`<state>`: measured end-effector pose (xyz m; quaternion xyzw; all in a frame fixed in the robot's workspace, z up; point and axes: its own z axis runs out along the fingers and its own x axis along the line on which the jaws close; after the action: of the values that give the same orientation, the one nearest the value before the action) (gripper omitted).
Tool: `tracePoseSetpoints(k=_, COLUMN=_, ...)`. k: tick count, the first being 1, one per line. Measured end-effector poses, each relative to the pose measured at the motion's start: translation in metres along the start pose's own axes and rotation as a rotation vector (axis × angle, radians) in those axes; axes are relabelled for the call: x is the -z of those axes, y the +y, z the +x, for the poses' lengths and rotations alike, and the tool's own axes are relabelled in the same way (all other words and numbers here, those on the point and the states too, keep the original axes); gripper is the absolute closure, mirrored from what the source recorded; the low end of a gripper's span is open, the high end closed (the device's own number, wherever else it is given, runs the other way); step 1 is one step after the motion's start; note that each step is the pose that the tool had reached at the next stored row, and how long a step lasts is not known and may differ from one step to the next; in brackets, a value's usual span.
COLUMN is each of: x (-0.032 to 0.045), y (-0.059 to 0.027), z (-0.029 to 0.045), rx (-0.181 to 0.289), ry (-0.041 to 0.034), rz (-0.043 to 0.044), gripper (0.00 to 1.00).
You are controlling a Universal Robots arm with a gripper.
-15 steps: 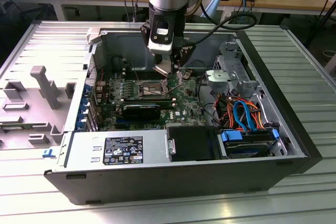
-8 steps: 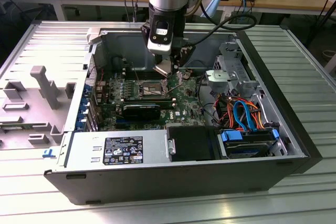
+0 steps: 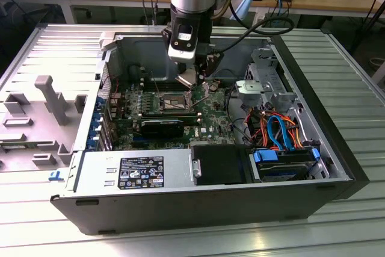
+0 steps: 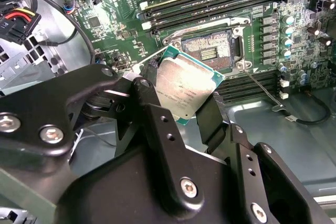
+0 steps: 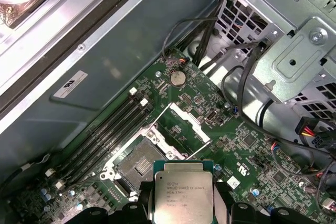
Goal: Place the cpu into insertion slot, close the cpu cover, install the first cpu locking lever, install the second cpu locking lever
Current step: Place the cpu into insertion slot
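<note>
**Kid:** Where is the cpu (image 4: 184, 90)?

**Helper:** The gripper (image 3: 194, 78) has it. Two black fingers (image 4: 152, 103) pinch the chip by its sides. It hangs tilted in the air over the green board (image 5: 247, 150).

**Kid:** And the insertion slot (image 5: 137, 167)?

**Helper:** Right below the chip, and it is open and bare. The cpu cover (image 5: 190, 123) is flipped up at one edge of the slot.

**Kid:** What is close by?

**Helper:** Long black memory slots (image 4: 210, 1) lie along two sides of the slot. A thin metal lever (image 4: 258, 85) sticks out just beside it.

**Kid:** What else is there?

**Helper:** Orange and blue cables (image 3: 274, 127) bunch up at the exterior view's right, well apart from the slot. A grey power box (image 3: 135, 173) sits along the near side of the case.
</note>
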<state>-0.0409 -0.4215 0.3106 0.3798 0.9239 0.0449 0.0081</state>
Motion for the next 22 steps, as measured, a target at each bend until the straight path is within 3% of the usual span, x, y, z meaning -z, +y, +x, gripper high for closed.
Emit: tracePoseSetpoints(k=22, x=-0.0015, y=-0.0001, z=0.0, rx=-0.039, ry=-0.0035, rz=-0.0007, gripper=0.46)
